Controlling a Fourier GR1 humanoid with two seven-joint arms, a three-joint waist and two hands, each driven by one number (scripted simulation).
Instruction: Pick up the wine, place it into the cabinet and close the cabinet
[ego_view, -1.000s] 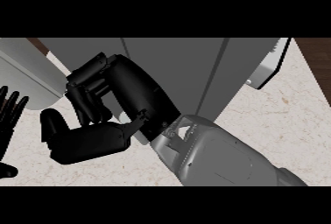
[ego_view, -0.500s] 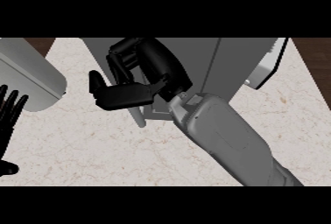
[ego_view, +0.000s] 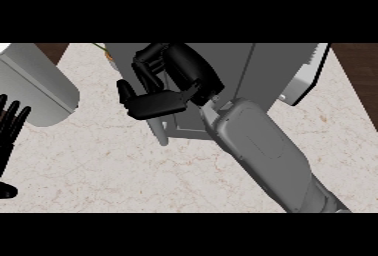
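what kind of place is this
Most likely a kitchen: a pale marbled counter with a grey cabinet standing on it, a bar handle on its door.

The right forearm (ego_view: 262, 150) is a smooth grey shell with rounded panel seams. The right hand (ego_view: 184, 75) and left hand (ego_view: 9, 131) are matte black, with segmented fingers.

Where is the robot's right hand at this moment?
Head view, upper centre: the right hand is at the grey cabinet's front, above the counter, with the open left hand resting at the left edge.
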